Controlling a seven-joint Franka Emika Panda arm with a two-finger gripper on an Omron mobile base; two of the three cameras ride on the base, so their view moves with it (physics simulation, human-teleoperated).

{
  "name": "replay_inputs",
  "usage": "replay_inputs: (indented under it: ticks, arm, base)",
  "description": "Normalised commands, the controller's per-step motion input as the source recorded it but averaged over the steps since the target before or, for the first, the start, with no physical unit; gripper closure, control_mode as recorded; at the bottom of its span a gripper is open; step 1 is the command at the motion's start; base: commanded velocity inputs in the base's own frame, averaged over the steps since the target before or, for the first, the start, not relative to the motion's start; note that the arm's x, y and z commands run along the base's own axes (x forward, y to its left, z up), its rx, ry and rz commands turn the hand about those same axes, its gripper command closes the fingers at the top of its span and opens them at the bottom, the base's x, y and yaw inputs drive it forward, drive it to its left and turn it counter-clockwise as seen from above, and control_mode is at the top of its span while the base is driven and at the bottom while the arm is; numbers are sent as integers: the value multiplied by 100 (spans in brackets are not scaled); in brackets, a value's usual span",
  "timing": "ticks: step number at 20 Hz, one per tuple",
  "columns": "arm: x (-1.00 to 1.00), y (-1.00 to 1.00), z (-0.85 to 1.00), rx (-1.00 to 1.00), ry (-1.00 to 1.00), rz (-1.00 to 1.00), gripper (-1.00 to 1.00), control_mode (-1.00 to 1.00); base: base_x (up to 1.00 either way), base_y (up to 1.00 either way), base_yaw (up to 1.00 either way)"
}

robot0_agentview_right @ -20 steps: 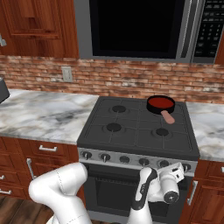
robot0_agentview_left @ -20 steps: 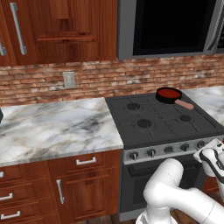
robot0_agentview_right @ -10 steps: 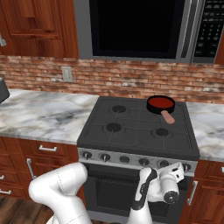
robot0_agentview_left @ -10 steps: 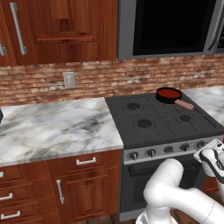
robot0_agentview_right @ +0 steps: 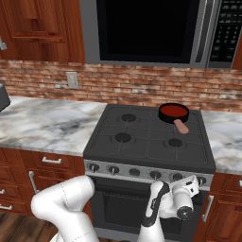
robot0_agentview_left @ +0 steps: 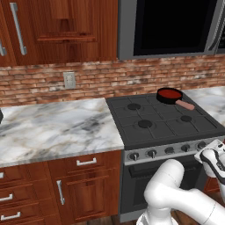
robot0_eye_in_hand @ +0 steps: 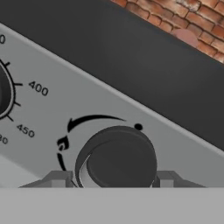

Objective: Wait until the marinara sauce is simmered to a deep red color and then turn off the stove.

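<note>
Gripper (robot0_eye_in_hand: 117, 180) is pressed up to the steel front strip of the stove (robot0_agentview_right: 146, 142), and in the hand view its two dark tips stand on either side of a round dark knob (robot0_eye_in_hand: 117, 162), very close to its rim. They seem to be pinching the knob, but the tips are mostly cut off at the bottom of that view, so I say this with some doubt. In the right base view the hand sits at the knob near the right end of the row (robot0_agentview_right: 186, 182).

Compared with the pictures of half a second and one second ago, nothing has changed: the arm, the hand and the pan (robot0_agentview_right: 174, 113) are all in the same places. I judge from this that the robot is holding on the knob and waiting, or is just about to turn it.

Further back, the marinara sauce (robot0_agentview_left: 169, 94) fills the small dark pan on the rear right burner, its handle pointing toward the front. The red already looks quite deep, so the turn of the knob is probably the only step left.
</note>
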Motion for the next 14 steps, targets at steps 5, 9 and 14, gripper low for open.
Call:
replay_inputs:
  ticks: [5,9,14]
  arm:
    - [0,0,0,0,0,0,100,-100]
    - [0,0,0,2,0,-1,100,-100]
    - [-1,0,0,6,1,-4,100,-100]
  base:
    - [0,0,0]
    - [0,0,0]
    - [0,0,0]
